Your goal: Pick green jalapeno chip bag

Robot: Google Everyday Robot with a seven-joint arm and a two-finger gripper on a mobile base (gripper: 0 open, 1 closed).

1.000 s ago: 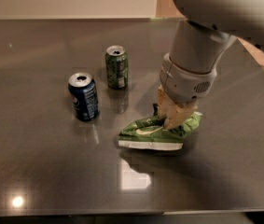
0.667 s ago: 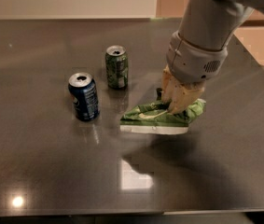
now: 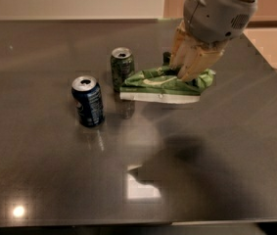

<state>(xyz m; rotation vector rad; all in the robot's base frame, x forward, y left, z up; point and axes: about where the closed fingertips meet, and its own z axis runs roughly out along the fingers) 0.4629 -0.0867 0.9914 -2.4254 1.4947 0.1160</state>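
Sideways bag [image 3: 153,82] in end effector [image 3: 184,74], R-end

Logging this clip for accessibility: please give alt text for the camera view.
The tan two-finger gripper, at upper right, grips a crinkled light-green foil chip bag by its right end, holding it clear of the dark glossy table. A green soda can stands behind the bag's left end, a blue soda can further left.

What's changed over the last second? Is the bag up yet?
The gripper, still shut on the green jalapeno chip bag, has risen and lifted it clear of the table; its shadow now lies well below it. The green soda can and the blue can stand where they were.
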